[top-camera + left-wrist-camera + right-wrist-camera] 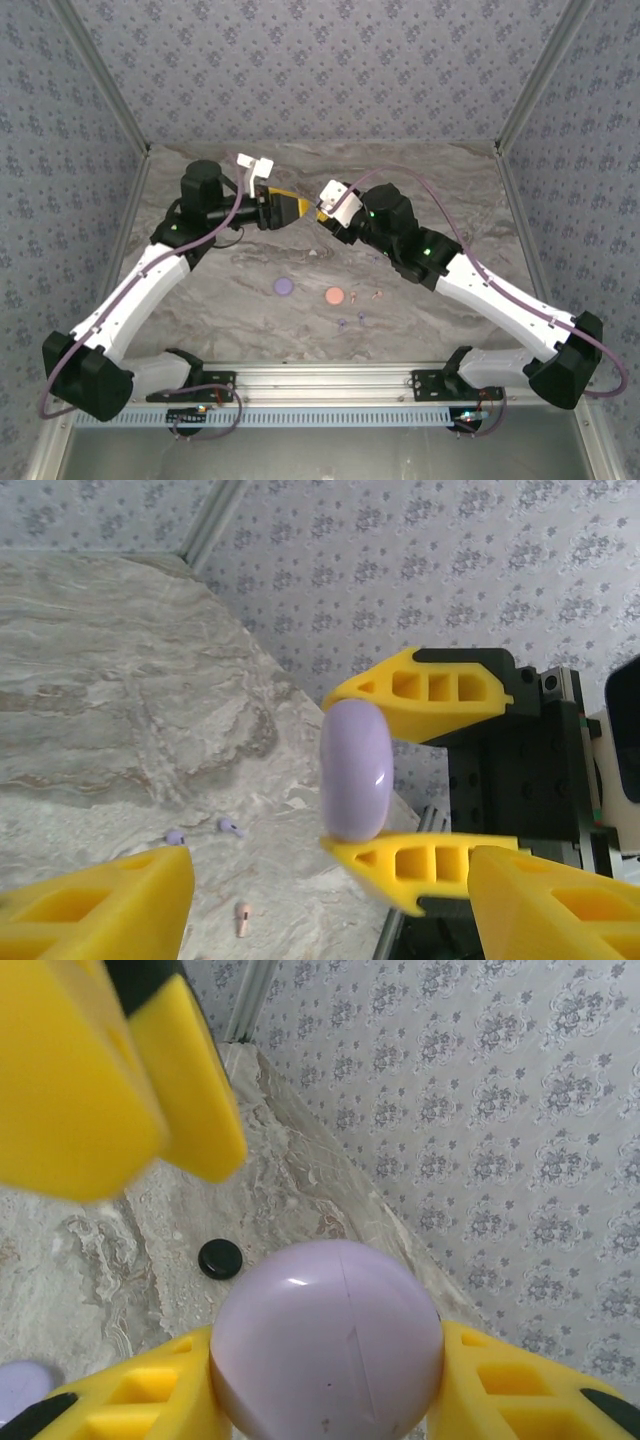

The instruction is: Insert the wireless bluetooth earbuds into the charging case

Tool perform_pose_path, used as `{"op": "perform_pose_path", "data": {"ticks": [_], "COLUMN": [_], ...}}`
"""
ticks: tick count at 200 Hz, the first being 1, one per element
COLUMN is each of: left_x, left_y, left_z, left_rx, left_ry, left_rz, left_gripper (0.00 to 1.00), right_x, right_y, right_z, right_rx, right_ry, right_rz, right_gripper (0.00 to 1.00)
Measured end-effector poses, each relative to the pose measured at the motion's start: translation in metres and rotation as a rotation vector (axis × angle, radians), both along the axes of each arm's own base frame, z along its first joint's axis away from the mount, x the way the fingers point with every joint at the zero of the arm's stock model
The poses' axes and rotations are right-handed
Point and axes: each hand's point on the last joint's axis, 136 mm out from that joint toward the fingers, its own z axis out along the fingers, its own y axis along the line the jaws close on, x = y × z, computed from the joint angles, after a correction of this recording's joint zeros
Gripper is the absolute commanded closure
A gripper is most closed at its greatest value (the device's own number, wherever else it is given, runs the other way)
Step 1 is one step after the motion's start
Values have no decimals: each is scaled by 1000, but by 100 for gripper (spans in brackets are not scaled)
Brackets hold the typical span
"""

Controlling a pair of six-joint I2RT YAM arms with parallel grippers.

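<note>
Our right pincer (324,214) clamps the lilac charging case (355,770) in mid-air, and our left pincer (298,208) stands open just before it. The lilac earbuds (232,827) lie on the tabletop (100,680) below. If the left pincer closes off-centre, the smooth case could twist loose and drop.

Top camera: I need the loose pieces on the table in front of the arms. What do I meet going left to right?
lilac puck → pink puck → lilac earbud → pink earbud. The other tiny pieces beside the pink puck lie close to it, so they are left out.
</note>
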Motion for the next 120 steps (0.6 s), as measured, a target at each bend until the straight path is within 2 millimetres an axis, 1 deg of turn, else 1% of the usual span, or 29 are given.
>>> {"op": "perform_pose_path", "data": {"ticks": [23, 45, 89, 120], "left_x": [-2, -4, -3, -2], "left_y": [-13, -21, -24, -26], "left_z": [-6, -11, -13, -14], "left_rx": [4, 10, 10, 9], "left_ry": [20, 38, 39, 38], "left_rz": [-33, -48, -51, -54], "left_gripper": [35, 40, 51, 57], "right_x": [-2, -3, -5, -8], "right_y": [2, 3, 5, 8], "right_z": [0, 1, 0, 0], "right_rx": [-5, -8, -15, -13], "right_ry": [-6, -11, -14, -12], "right_rz": [10, 19, 31, 49], "right_gripper": [54, 54, 54, 54]}}
